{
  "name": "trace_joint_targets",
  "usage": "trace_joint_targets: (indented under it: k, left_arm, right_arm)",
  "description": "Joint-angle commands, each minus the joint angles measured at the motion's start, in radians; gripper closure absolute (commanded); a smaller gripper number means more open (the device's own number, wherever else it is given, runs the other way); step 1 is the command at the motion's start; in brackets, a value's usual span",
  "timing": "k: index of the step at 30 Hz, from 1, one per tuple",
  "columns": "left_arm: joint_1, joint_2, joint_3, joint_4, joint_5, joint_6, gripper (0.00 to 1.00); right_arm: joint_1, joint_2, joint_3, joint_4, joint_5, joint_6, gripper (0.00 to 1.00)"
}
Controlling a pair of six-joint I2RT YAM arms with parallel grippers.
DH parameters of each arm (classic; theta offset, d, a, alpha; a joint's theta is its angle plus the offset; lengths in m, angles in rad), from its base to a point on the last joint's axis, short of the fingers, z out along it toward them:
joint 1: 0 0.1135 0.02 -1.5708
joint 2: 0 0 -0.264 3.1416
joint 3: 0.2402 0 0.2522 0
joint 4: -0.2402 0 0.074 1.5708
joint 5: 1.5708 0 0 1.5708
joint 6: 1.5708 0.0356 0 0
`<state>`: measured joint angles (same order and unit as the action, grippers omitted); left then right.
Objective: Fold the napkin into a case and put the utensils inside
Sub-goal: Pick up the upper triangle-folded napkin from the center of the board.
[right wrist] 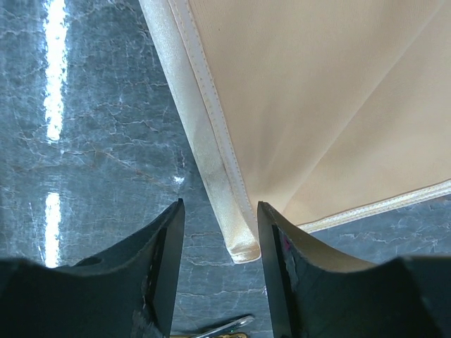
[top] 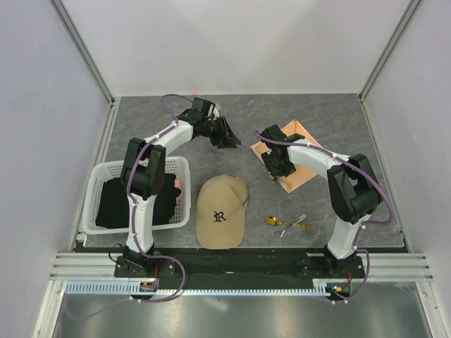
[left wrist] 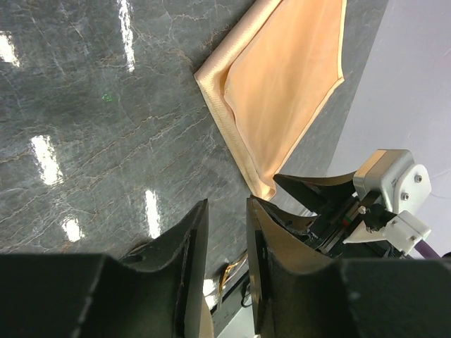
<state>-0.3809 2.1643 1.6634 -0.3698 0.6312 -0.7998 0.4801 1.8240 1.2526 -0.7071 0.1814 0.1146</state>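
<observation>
The right wrist view shows the peach napkin (right wrist: 338, 105) lying folded on the table (right wrist: 91, 141), its hemmed corner between the right gripper (right wrist: 220, 208)'s parted fingers, unclamped. The left gripper (left wrist: 227, 204) hangs narrowly open, holding nothing.

L arm (top: 171, 134) fwd, jaws barely apart; R arm (top: 318, 159) bent inward, jaws wider.

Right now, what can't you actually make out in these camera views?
- Napkin: right arm covers its middle in the top view; both wrist views crop it, so the whole fold is unseen.
- Utensils: too small to show fine detail in the top view; only a sliver at the right wrist view's bottom edge.
- Basket: left arm hides part of its contents in the top view.
</observation>
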Motion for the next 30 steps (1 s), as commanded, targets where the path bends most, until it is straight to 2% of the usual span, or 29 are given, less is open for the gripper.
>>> trace_joint_targets:
  k: [1,15,19,24,27,28,30]
  left_arm:
    - [0.007,-0.050,0.041,-0.012,0.031,0.022,0.62]
    - [0.022,-0.066,0.026,-0.021,0.027,0.030,0.59]
    - [0.028,-0.067,0.021,-0.037,0.024,0.027,0.54]
    - [0.025,-0.021,0.032,-0.040,0.059,-0.015,0.42]
    - [0.013,-0.008,0.048,-0.043,0.055,-0.015,0.38]
    - [0.010,-0.004,0.053,-0.040,0.048,-0.013,0.37]
    - [-0.003,0.006,0.068,-0.037,0.047,-0.018,0.36]
  right_arm:
    - [0.000,0.006,-0.012,0.038,0.018,-0.009,0.50]
    - [0.002,0.078,-0.091,0.129,0.021,-0.004,0.62]
    - [0.011,0.090,-0.102,0.146,0.026,0.013,0.74]
    - [0.028,0.090,-0.081,0.161,0.003,0.046,0.80]
    - [0.034,0.089,-0.059,0.161,-0.028,0.065,0.91]
    - [0.034,0.087,-0.049,0.162,-0.039,0.068,0.98]
    - [0.035,0.081,-0.036,0.156,-0.069,0.086,1.00]
